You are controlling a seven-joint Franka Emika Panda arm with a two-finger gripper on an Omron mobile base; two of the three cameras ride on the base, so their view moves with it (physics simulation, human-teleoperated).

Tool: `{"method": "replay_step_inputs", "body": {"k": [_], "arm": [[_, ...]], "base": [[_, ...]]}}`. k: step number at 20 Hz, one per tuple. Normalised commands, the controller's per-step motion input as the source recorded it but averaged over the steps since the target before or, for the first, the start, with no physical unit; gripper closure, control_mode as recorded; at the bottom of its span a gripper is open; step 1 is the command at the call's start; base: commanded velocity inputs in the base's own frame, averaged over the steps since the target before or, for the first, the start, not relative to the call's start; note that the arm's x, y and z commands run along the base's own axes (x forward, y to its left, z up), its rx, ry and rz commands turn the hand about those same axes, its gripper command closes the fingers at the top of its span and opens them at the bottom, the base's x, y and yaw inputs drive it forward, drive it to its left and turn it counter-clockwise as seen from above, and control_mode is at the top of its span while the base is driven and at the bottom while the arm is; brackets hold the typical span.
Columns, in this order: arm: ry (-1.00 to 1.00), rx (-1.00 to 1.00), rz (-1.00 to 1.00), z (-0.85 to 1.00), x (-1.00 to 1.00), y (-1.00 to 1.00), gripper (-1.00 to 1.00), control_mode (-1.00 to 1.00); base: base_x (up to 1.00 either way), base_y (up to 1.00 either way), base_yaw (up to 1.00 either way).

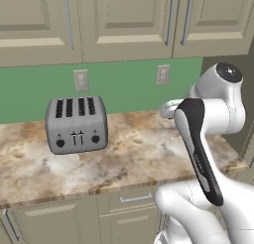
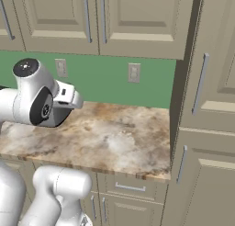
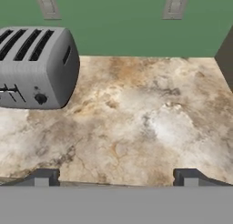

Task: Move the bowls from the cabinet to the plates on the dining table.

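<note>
**While the doors are shut, nothing is yet fetched**

Since the cabinet [image 1: 124,22] above the worktop [image 1: 139,149] is closed, the step in hand is judged to be the very first one — reaching the bowls, which are taken to be behind those panelled doors and cannot be seen. The gripper [image 3: 116,177] is held over the stone worktop with its jaws spread wide and nothing between them.

For the next move, the hand is expected to be raised toward twelve o'clock, to one of the vertical bar handles [image 1: 171,17], so that a door may be pulled open. Which door hides the bowls cannot be told.

Counted in the left base view: one toaster [image 1: 77,124] with four slots, at about nine o'clock on the worktop; two wall outlets [image 1: 81,80] on the green backsplash [image 1: 124,84]; three bar handles on the upper doors. Neither plates nor dining table are in sight — a drive of the base is likely to be needed later.
</note>
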Motion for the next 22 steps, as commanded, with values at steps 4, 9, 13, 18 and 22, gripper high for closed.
{"method": "replay_step_inputs", "body": {"k": [4,9,13,18,22], "arm": [[-0.06,0.02,0.00,0.18,0.01,-0.04,-1.00,-1.00],[-0.05,0.00,-0.03,0.27,0.00,0.00,-1.00,-1.00],[0.00,-0.02,-0.10,0.15,-0.12,-0.01,-1.00,-1.00],[0.00,0.00,-0.06,0.15,-0.05,-0.42,-1.00,-1.00],[0.00,0.00,-0.01,0.31,-0.02,-0.86,-1.00,-1.00]], "base": [[0.00,0.00,0.00],[0.00,0.00,0.00],[0.00,0.00,0.00],[0.00,0.00,0.00],[0.00,0.00,0.00]]}}
